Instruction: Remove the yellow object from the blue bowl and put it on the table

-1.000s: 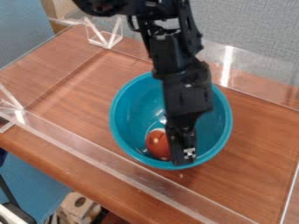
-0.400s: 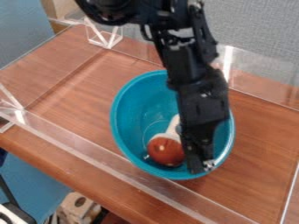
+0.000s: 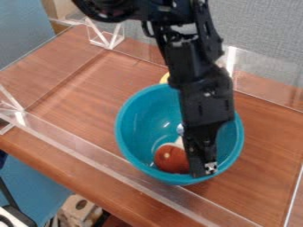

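Black arm (image 3: 190, 62) angled steeply downward, fingers (image 3: 201, 161) closed together, pointing down

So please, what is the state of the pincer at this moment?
Pincer: closed, low inside the blue bowl; whether it holds anything cannot be told.

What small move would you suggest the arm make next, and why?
Probably lift the shut pincer clear of the blue bowl. It sits low by the near wall beside the red-brown item, with nothing yellow visibly held, and a yellow sliver shows at the far rim.
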{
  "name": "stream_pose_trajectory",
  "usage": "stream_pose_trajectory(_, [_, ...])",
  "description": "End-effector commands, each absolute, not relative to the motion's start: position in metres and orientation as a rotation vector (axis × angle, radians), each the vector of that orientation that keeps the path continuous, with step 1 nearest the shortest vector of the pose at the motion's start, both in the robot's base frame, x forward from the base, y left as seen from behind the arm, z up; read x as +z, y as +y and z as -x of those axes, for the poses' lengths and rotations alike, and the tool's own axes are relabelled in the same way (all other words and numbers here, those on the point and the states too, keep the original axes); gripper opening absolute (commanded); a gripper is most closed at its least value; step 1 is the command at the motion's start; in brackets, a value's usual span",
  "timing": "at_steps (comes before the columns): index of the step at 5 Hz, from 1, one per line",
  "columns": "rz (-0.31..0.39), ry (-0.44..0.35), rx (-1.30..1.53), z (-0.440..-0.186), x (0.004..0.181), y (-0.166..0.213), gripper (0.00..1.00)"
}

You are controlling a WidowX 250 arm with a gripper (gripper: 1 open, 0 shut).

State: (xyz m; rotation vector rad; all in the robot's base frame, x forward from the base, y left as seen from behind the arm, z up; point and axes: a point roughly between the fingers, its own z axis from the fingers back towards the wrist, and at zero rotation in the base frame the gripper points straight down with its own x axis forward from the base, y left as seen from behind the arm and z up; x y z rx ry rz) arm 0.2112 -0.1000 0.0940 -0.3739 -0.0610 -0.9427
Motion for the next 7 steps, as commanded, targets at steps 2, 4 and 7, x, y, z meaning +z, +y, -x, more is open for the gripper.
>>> stream_pose_trajectory(2, [0.361, -0.131, -0.941, -0.216, 0.103, -0.102, 0.00])
stream_pose_trajectory(4, [0.344, -0.153, -0.885, -0.222, 0.124, -0.063, 0.00])
stream_pose_trajectory(7, [0.337, -0.183, -0.751, -0.235, 0.120, -0.010, 0.00])
